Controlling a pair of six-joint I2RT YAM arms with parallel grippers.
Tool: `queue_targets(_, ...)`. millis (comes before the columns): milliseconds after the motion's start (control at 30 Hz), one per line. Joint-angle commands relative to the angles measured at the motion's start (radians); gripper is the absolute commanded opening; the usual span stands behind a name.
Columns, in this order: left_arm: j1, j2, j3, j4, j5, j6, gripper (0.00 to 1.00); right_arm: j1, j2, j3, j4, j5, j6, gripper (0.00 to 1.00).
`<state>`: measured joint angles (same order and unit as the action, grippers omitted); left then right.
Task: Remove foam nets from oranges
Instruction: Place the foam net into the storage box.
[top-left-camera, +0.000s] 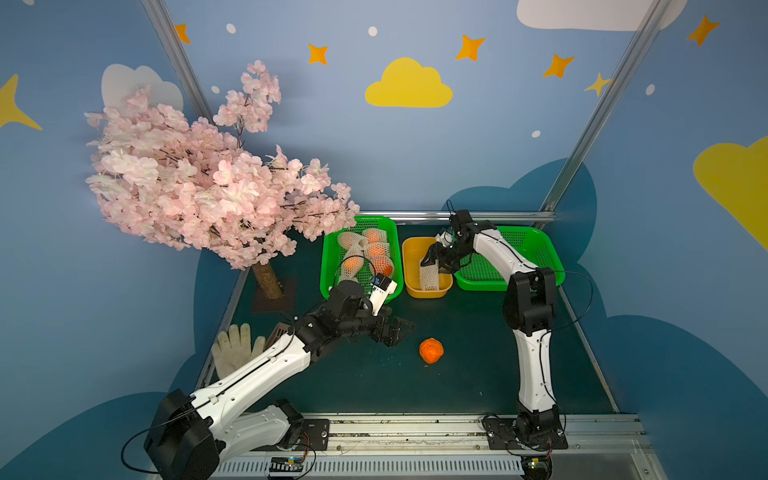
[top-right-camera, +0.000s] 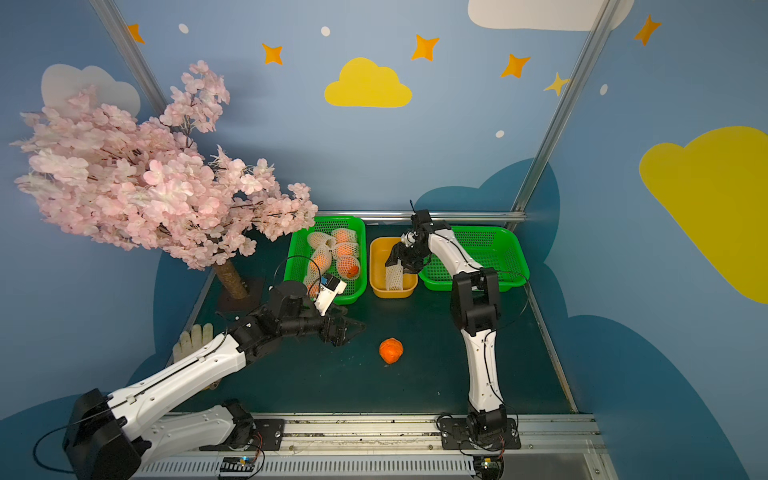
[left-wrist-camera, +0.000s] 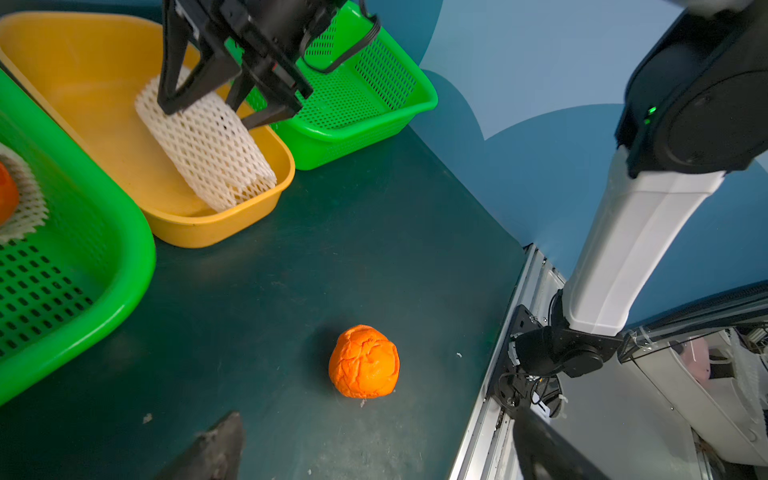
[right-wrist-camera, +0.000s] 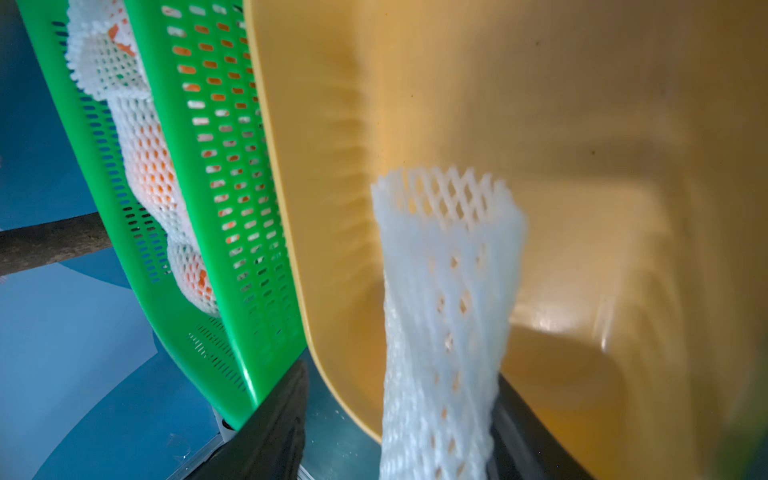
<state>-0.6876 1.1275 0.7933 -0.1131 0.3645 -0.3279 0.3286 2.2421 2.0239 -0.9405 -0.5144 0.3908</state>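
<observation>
Clearly, the right wrist view settles what the top views leave vague: the foam net (right-wrist-camera: 449, 291) rests against one finger of the right gripper (left-wrist-camera: 208, 114) with a gap to the other, so the jaws stand spread and the net is let go rather than pinched. From the left wrist view the net leans inside the yellow tub (left-wrist-camera: 104, 104). Its long axis slopes from under the fingers down to the tub's end nearer the robot, where its lower end meets the rim. In a top view the tub sits between the left green basket (top-left-camera: 328, 266), holding netted oranges (top-left-camera: 376, 249), and the right green basket (top-left-camera: 540, 249). The bare orange (top-left-camera: 431, 350) lies alone on the dark mat, well apart from the baskets and the front rail. The left gripper (top-left-camera: 402, 333) hovers near it, spread wide and empty.
</observation>
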Motion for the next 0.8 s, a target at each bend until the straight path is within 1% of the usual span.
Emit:
queue_targets(0, -0.001, 0.015, -0.005, 0.077, 0.024, -0.026, 1.0, -0.002, -0.105, -0.046, -0.058, 0.008, -0.079, 0.69)
queue_targets(67, -0.001, 0.021, -0.007, 0.084, 0.024, -0.028, 1.0, -0.005, -0.132, -0.082, -0.042, -0.016, -0.079, 0.76)
queue_targets(100, 0.0, 0.024, -0.005, 0.085, 0.024, -0.027, 1.0, -0.006, -0.138, -0.094, -0.039, -0.03, -0.074, 0.77)
queue_targets(167, 0.003, 0.033, -0.003, 0.081, 0.025, -0.03, 1.0, -0.008, -0.141, -0.089, -0.055, -0.037, -0.071, 0.77)
queue_targets(300, 0.006, 0.03, 0.001, 0.075, 0.015, -0.037, 1.0, 0.001, -0.175, -0.08, -0.062, -0.004, -0.09, 0.78)
queue_targets(367, 0.011, 0.021, -0.005, 0.074, 0.009, -0.042, 1.0, 0.006, -0.182, -0.057, -0.093, 0.015, -0.105, 0.78)
queue_targets(467, 0.02, -0.005, -0.01, 0.077, -0.001, -0.056, 1.0, 0.009, -0.206, -0.043, -0.141, 0.008, -0.125, 0.78)
queue_targets(533, 0.026, -0.031, -0.012, 0.08, -0.009, -0.056, 1.0, 0.016, -0.25, -0.073, -0.152, -0.015, -0.137, 0.78)
queue_targets(633, 0.035, -0.077, 0.004, 0.053, -0.037, -0.038, 1.0, 0.032, -0.349, -0.16, -0.164, -0.048, -0.155, 0.78)
queue_targets(767, 0.053, -0.141, 0.036, 0.013, -0.076, -0.001, 1.0, 0.061, -0.507, -0.362, -0.174, -0.029, -0.168, 0.78)
